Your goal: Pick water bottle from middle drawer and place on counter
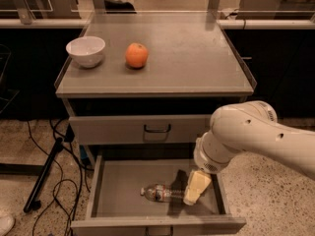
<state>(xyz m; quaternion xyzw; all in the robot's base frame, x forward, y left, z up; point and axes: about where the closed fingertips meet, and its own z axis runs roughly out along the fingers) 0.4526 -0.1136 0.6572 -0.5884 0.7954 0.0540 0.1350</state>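
I've got the middle drawer point(118, 178) pulled open, and I'm using it as the reference. The water bottle point(161, 193) lies on its side on the drawer floor, near the front wall and about mid-width, with the white cap pointing to the drawer's left wall. The gripper point(196, 188) is down inside the drawer, right of centre, and its cream tip sits at the bottle's base end. I can't tell whether it's released, clenched or holding anything, and I can't confirm contact with the bottle. The white arm point(246, 132) comes in over the drawer's right wall. Directly above the drawer is a closed drawer front point(113, 129), and above that the counter point(192, 53). The counter carries an orange point(136, 55) and a white bowl point(85, 51), both over the drawer's left half
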